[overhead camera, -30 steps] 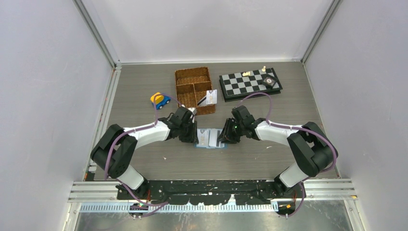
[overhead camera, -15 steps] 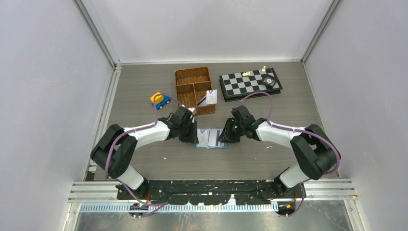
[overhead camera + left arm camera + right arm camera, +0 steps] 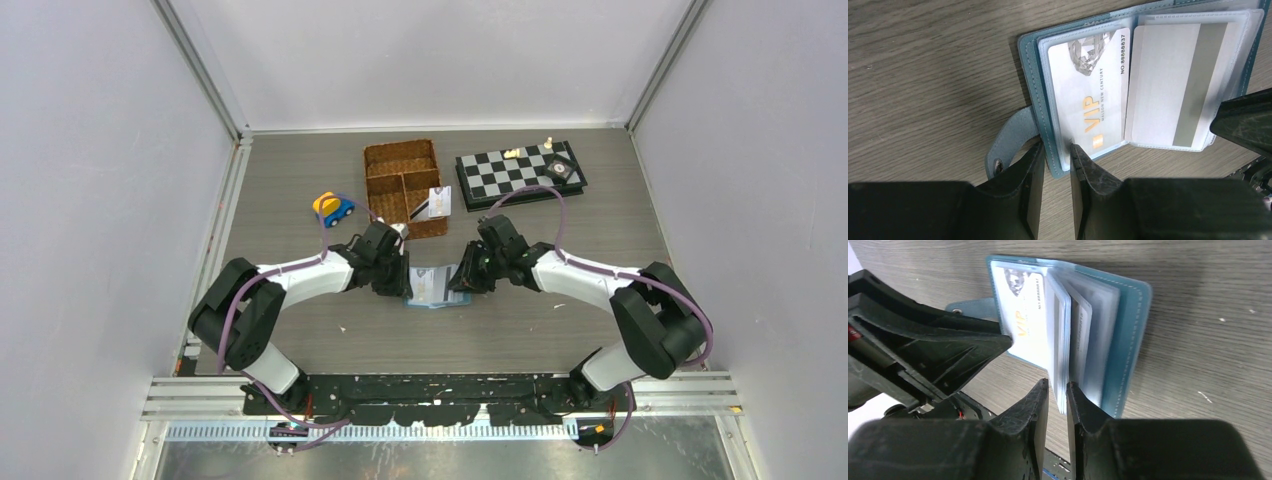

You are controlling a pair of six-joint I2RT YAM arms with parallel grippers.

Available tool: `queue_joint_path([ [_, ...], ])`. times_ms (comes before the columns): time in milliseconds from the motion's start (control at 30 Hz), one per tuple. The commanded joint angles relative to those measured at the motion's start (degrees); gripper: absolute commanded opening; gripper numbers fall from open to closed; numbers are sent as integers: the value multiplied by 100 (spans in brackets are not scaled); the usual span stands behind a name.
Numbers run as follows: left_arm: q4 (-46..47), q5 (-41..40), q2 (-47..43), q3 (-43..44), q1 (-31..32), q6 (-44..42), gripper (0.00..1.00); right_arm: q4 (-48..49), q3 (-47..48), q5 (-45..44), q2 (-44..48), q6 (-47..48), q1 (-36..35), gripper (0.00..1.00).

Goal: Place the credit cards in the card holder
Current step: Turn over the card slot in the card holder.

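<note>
The teal card holder [image 3: 430, 287] lies open on the table between both grippers. In the left wrist view its cover [image 3: 1027, 60] frames clear sleeves holding a white VIP credit card [image 3: 1088, 85] and a white card with a grey stripe [image 3: 1168, 80]. My left gripper [image 3: 1055, 150] is partly open at the holder's near cover edge, beside the snap tab [image 3: 1008, 145]. My right gripper [image 3: 1058, 387] is pinched on the standing clear sleeves of the holder [image 3: 1128, 330]. Another credit card [image 3: 438, 201] leans on the basket's right side.
A brown wicker divided basket [image 3: 403, 185] stands behind the holder. A chessboard [image 3: 520, 173] with a few pieces lies at the back right. A small blue and orange toy car [image 3: 332, 208] sits to the left of the basket.
The right gripper's jaws have narrowed onto the sleeves and that wrist has edged slightly left. The left gripper and the holder have stayed put.
</note>
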State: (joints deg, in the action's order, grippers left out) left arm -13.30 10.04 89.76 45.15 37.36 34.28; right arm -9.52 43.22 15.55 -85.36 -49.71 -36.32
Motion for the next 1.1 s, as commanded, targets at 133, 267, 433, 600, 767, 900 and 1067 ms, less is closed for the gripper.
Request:
queue_joint_path([
  [133, 336, 270, 230, -111, 75, 70, 27, 354, 266, 62, 187, -26, -125, 24],
  [267, 323, 263, 235, -111, 74, 71, 27, 370, 262, 64, 148, -22, -139, 22],
  [433, 328, 263, 250, -111, 69, 74, 26, 405, 233, 71, 84, -25, -154, 20],
  [600, 331, 261, 266, -106, 70, 74, 26, 425, 235, 68, 9, -26, -162, 20],
  [767, 330, 261, 286, -111, 69, 80, 26, 378, 237, -4, -24, -6, -169, 19],
  [900, 326, 271, 305, -111, 70, 79, 26, 266, 248, -112, -24, 38, -180, 18],
  [1067, 335, 277, 330, -111, 63, 79, 25, 267, 234, -122, -33, 34, -176, 15],
])
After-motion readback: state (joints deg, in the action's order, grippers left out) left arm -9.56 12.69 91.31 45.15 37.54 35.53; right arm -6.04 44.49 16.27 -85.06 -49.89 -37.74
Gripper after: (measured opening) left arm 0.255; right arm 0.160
